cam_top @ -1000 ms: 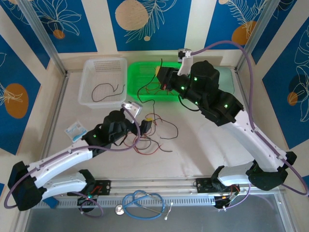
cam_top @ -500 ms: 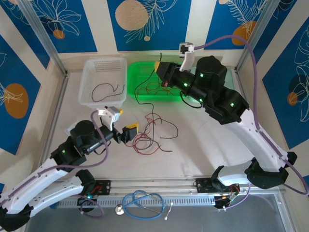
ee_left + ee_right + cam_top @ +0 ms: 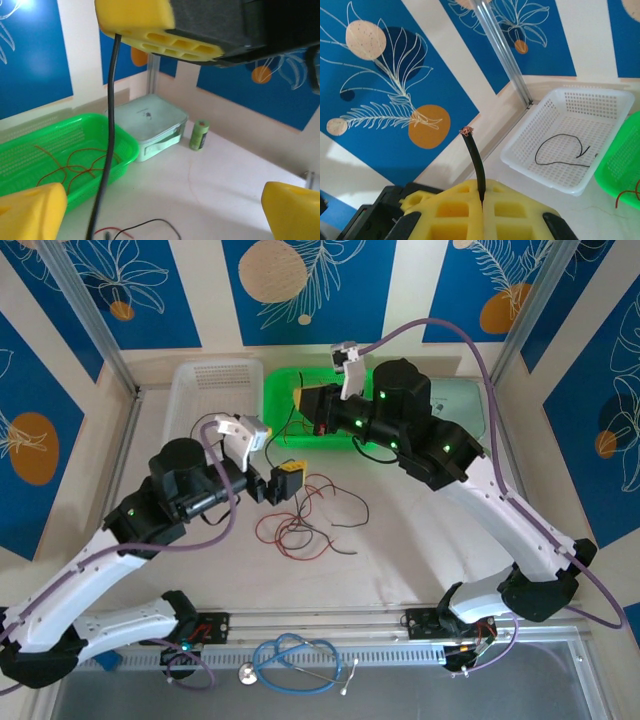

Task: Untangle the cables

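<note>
Thin red and black curly wires lie tangled at frame centre: light, limp, springy, and best pinched near a free end. The right gripper pinches one black strand — the left gripper is spread wide.

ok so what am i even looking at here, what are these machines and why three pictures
Two robot arms are bolted at the near edge of a table. The wide picture comes from a camera overhead; the other two come from a camera on each wrist, with that arm's yellow fingers at the bottom edge. The right gripper is shut on a black cable. The left gripper is open, holding nothing. On the table lies a tangle of red and black cables. Behind it sit a white basket holding another black cable and a green basket holding red ones.
</note>
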